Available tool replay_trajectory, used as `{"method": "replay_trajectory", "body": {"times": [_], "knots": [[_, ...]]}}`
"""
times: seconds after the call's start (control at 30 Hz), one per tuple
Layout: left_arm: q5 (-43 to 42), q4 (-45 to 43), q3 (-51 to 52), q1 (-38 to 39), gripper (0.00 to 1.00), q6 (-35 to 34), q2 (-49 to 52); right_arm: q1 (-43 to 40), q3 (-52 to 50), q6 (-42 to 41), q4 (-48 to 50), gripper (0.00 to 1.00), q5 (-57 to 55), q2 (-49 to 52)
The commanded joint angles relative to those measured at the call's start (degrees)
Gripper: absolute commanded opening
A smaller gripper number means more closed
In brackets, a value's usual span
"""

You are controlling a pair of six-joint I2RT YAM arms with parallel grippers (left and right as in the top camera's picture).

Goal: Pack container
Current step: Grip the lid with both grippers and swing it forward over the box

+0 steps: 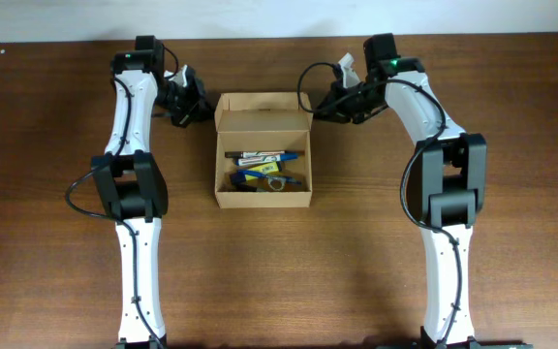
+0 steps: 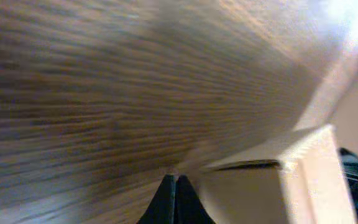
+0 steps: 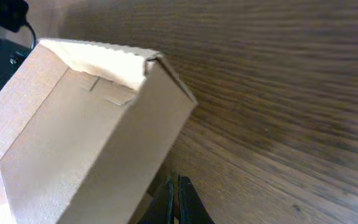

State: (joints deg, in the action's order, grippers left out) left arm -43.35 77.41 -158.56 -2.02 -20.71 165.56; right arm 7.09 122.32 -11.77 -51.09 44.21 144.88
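Note:
The tan cardboard container (image 1: 263, 199) sits at the table's middle, its lid flap (image 1: 262, 105) standing open at the back. Several pens and markers (image 1: 264, 171) lie inside it. My left gripper (image 1: 190, 110) is shut and empty, just left of the lid flap's back corner; in the left wrist view its tips (image 2: 174, 180) rest by the container's wall (image 2: 253, 193). My right gripper (image 1: 325, 107) is shut and empty, just right of the flap; in the right wrist view its tips (image 3: 173, 183) sit beside the container's side (image 3: 98, 143).
The brown wooden table (image 1: 511, 174) spreads on all sides of the container. A pale wall edge runs along the table's back (image 1: 279, 19). Both arm bases stand at the front edge.

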Motion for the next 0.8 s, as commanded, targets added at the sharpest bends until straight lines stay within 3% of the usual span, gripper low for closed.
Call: {"method": "replay_trajectory", "body": {"times": [0.0,0.23,0.43,0.77], "knots": [[-5.7,-1.0,0.3,0.3,0.02,-0.7,1.6,2.0,-0.3,0.8,0.4,0.04,-1.4,1.1],[-13.4,-3.9,0.3,0.5,0.02,-1.1,1.6,2.5,-0.3,0.6,1.5,0.04,-0.5,1.1],[-18.3,-6.7,0.2,0.5,0.02,-1.1,1.6,1.3,-0.3,0.8,7.2,0.04,9.3,1.1],[-21.0,-7.7,-6.1,0.9,0.02,3.7,1.6,0.0,0.3,4.7,7.8,0.04,13.0,-2.1]]}}
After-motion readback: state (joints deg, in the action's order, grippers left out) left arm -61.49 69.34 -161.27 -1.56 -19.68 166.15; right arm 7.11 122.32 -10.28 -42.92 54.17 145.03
